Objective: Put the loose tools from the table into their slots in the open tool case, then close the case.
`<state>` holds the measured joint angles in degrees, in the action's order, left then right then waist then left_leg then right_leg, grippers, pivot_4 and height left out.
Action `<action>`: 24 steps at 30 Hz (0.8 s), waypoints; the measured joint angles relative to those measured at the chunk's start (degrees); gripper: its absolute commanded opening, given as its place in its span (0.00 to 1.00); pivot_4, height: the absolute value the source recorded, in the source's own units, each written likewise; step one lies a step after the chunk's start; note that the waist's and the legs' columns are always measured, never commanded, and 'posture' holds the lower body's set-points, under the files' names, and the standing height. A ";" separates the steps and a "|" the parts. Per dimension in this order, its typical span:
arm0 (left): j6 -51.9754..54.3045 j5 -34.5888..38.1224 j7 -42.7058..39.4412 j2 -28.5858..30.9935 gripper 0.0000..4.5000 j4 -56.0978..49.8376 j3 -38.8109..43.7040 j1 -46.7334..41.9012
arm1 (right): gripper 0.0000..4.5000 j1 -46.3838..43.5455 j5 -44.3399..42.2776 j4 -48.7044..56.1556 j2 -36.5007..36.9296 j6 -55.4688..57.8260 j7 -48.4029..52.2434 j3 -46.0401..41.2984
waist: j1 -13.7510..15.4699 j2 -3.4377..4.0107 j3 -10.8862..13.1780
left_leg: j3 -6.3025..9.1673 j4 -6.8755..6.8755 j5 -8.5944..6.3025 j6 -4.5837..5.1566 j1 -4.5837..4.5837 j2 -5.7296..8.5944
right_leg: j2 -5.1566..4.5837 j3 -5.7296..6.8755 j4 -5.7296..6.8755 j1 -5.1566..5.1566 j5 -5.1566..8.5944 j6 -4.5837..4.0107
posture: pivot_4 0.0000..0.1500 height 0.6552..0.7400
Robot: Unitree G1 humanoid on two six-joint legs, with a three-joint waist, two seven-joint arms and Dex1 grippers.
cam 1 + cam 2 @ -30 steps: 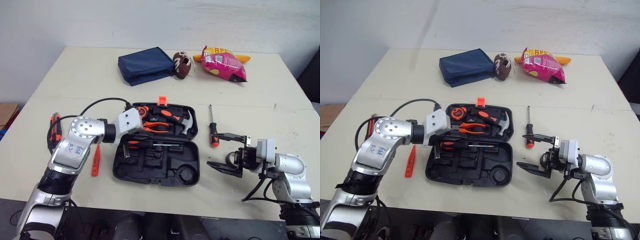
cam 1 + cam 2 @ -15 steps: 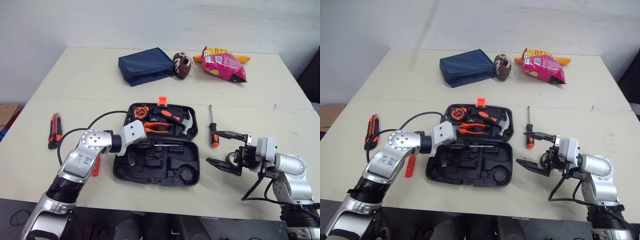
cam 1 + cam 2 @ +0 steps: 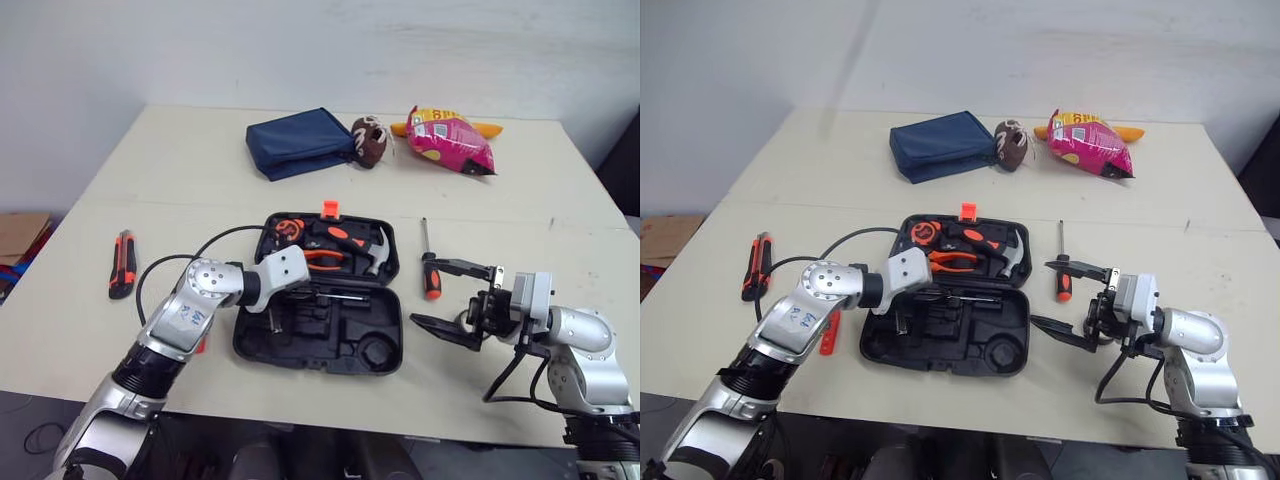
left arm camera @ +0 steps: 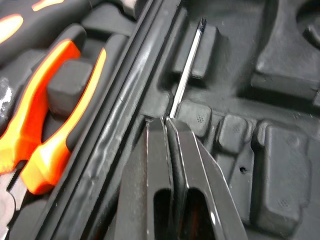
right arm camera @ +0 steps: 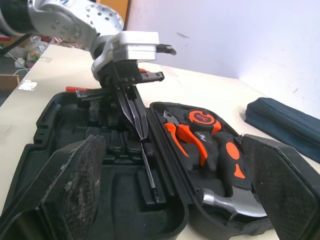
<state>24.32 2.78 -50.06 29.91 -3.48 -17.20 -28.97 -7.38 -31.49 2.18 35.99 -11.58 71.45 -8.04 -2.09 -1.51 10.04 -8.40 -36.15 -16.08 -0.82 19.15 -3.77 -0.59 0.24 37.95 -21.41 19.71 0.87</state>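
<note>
Tool case [image 3: 330, 338]: open, centre frame on the desk [image 3: 200, 170].
Left gripper [image 4: 167, 121]: in the case's near half, fingers pinched together on a screwdriver shaft [image 4: 186, 75] lying in its slot.
Right gripper [image 3: 427, 291]: spread wide, empty, right of the case.
Loose screwdriver [image 3: 430, 278]: on the desk between case and right gripper.
Utility knife [image 3: 122, 264]: left of frame.

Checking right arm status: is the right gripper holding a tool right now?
No, the right gripper has its fingers spread open with nothing between them; the orange-handled screwdriver lies on the table near it.
</note>
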 measured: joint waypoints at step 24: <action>-21.99 17.72 -2.85 15.78 0.99 12.17 61.44 39.71 | 1.00 26.13 4.48 -2.73 3.01 1.36 -16.93 -28.60 | -1.10 -0.48 0.38 | -0.11 0.15 -0.34 0.02 1.11 -0.03 | -0.09 -0.06 -0.23 -1.17 0.18 0.08 | 1.00 1.00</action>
<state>2.33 20.49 -52.91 45.69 8.70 44.24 10.74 18.76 -27.01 -0.55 39.00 -10.22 54.51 -36.64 -3.19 -1.99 10.41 -8.51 -36.00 -16.42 -0.81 20.26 -3.80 -0.68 0.18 37.72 -22.58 19.88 0.95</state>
